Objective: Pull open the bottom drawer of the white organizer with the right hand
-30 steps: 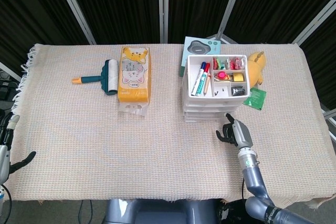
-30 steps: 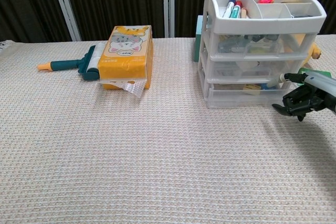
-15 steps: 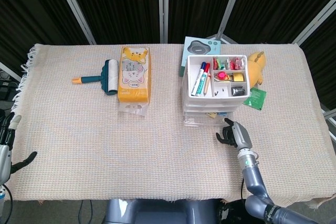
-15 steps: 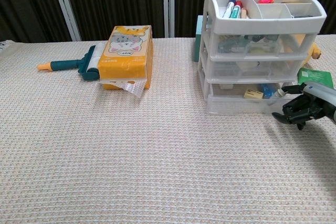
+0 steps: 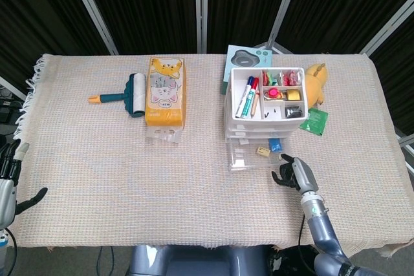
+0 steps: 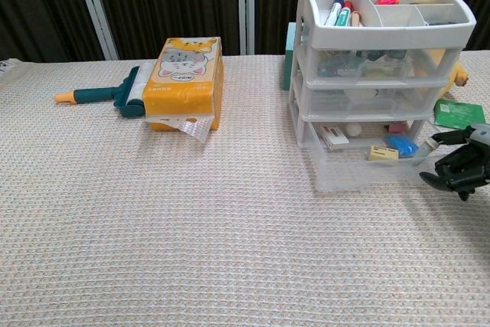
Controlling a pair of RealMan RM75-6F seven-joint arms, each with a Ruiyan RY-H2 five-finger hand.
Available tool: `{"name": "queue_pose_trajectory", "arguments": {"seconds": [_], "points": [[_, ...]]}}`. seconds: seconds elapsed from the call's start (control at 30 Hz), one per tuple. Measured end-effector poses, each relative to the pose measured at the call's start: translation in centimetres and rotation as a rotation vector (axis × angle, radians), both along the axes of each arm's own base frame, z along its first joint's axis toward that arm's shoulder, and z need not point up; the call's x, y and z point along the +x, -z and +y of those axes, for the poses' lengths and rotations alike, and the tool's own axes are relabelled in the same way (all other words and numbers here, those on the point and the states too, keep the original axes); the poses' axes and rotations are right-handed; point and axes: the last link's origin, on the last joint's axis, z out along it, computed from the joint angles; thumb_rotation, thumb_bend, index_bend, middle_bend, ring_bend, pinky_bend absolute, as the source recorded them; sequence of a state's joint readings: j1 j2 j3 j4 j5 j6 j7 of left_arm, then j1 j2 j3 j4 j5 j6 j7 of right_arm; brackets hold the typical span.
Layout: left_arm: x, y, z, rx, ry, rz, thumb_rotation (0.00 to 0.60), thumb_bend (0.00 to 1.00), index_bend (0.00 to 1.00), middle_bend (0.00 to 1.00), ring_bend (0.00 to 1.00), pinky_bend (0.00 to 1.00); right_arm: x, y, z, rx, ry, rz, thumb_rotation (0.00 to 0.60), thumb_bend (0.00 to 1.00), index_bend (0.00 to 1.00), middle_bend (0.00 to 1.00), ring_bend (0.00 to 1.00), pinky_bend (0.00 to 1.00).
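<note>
At the desk's right side, the white plastic three-tier organizer has its clear bottom drawer pulled out. The right hand, fingers curled, sits at the drawer's corner; whether it grips is unclear. The left hand is partly cut off.

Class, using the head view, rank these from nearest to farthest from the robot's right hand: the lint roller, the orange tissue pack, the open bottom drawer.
1. The open bottom drawer, just left of the right hand.
2. The orange tissue pack, mid-table, farther left.
3. The lint roller, beyond the pack's left side.
</note>
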State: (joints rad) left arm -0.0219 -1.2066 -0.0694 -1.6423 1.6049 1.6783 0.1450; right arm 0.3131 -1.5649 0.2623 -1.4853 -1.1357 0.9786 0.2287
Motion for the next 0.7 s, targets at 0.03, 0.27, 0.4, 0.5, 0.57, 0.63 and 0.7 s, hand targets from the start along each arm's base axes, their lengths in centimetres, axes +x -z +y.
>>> {"name": "queue_pose_trajectory", "arguments": {"seconds": [0.03,0.27,0.4,0.5,0.57,0.63,0.7], "points": [[0.0,0.0,0.0,0.000,0.000,0.000,0.600,0.04,0.00,0.00,0.00,0.00,-0.1,-0.1,0.1,0.002,0.001,0.000,0.600,0.33,0.55,0.84,0.81,0.66],[0.1,0.0,-0.1,-0.001,0.000,-0.003,0.600,0.04,0.00,0.00,0.00,0.00,-0.4,-0.4,1.1,0.029,0.010,-0.014,0.600,0.33,0.56,0.84,0.81,0.66],[0.1,0.0,-0.1,0.000,0.000,-0.003,0.600,0.04,0.00,0.00,0.00,0.00,-0.7,-0.5,1.5,0.040,0.021,-0.023,0.600,0.33,0.53,0.84,0.81,0.66],[0.1,0.0,-0.1,0.001,0.000,-0.005,0.600,0.04,0.00,0.00,0.00,0.00,-0.9,-0.5,1.7,0.047,0.023,-0.024,0.600,0.32,0.44,0.84,0.81,0.66],[0.0,-0.1,-0.1,0.002,0.000,-0.005,0.600,0.04,0.00,0.00,0.00,0.00,-1.0,-0.5,1.9,0.051,0.021,-0.026,0.600,0.32,0.36,0.84,0.81,0.66],[0.0,-0.1,-0.1,0.003,-0.001,-0.006,0.600,0.04,0.00,0.00,0.00,0.00,-1.0,-0.4,2.0,0.055,0.017,-0.028,0.600,0.32,0.29,0.84,0.81,0.66],[0.0,-0.1,-0.2,0.004,-0.001,-0.006,0.600,0.04,0.00,0.00,0.00,0.00,-0.9,-0.5,2.2,0.057,0.014,-0.031,0.600,0.30,0.24,0.84,0.81,0.66]]}}
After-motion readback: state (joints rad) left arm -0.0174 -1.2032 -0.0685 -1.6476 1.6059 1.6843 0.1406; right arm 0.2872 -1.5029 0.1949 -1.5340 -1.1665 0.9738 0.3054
